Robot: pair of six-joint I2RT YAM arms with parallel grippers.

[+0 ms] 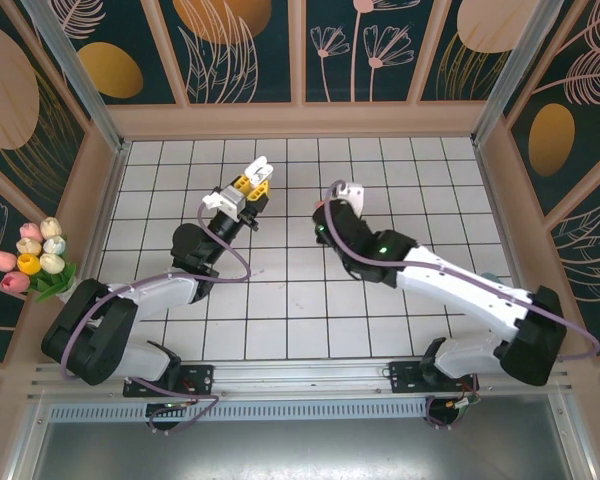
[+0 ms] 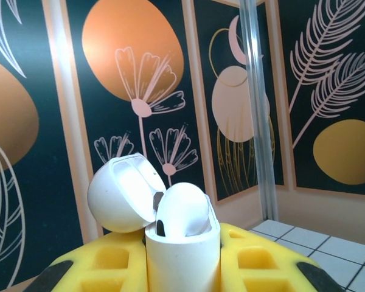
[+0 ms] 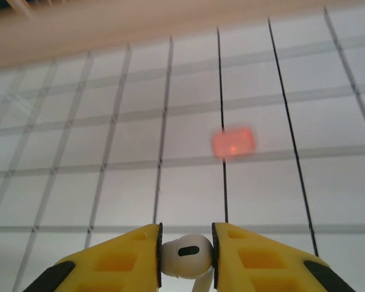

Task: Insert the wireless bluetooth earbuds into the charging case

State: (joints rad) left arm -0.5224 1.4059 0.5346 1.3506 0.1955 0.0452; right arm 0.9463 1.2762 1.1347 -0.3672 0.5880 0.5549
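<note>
Fingers point(image 3: 128, 261) of the right gripper point(image 3: 186, 240) pinch a white earbud point(image 3: 182, 257) by its head. Its stem runs back between them toward the wrist. Past the tips lies tile floor point(image 3: 261, 182), with a pink blur point(image 3: 233, 142) on it too soft to name.

Across a short gap to the left, the left gripper point(image 1: 252, 186) is clamped on the case point(image 2: 182, 264) and holds it clear of the floor, toward the far middle of the table. The lid point(image 2: 121, 194) is swung open to the left in the left wrist view, and a seated bud point(image 2: 182, 210) already sits in the mouth. A dark slot shows at that bud's left, but whether it is a free socket cannot be told.

From above, the case lies left of the held earbud and slightly farther, and both grippers point roughly toward the far wall. The coming move likely turns on that offset: the right arm carries the bud left to the open mouth while the left arm serves as holder. The earbud's long axis points stem-back toward the right wrist, not at the case. Some tilting of one wrist or the other will probably be needed so the stem enters first.
</note>
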